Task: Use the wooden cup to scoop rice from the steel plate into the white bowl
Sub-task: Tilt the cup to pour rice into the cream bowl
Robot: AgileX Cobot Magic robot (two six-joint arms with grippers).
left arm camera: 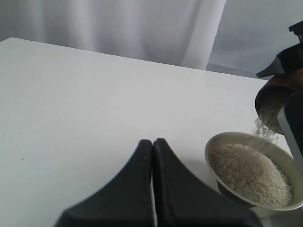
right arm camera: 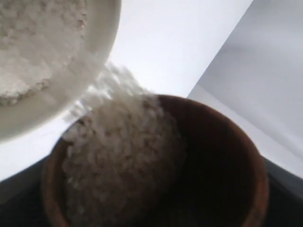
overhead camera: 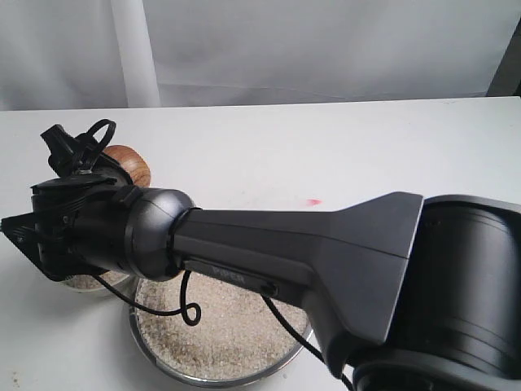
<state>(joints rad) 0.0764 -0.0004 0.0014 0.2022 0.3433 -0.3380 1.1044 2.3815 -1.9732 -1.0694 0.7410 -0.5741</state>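
Note:
My right gripper (overhead camera: 110, 167) is shut on the wooden cup (overhead camera: 132, 165), reaching across to the left side of the table. The cup (left arm camera: 279, 92) is tipped over the white bowl (left arm camera: 222, 142), and rice (left arm camera: 265, 126) falls from its lip into the bowl, which holds a mound of grains. In the right wrist view the cup (right arm camera: 222, 161) fills the frame, with rice (right arm camera: 123, 156) sliding toward the bowl's rim (right arm camera: 71, 90). The steel plate (overhead camera: 155, 354), covered with rice (overhead camera: 228, 322), lies at the front under the right arm. My left gripper (left arm camera: 152, 142) is shut and empty, beside the bowl.
The right arm's long black body (overhead camera: 326, 244) spans the exterior view and hides most of the bowl and part of the plate. A small red mark (overhead camera: 313, 201) is on the white table. A pale curtain (overhead camera: 244, 49) hangs behind the table.

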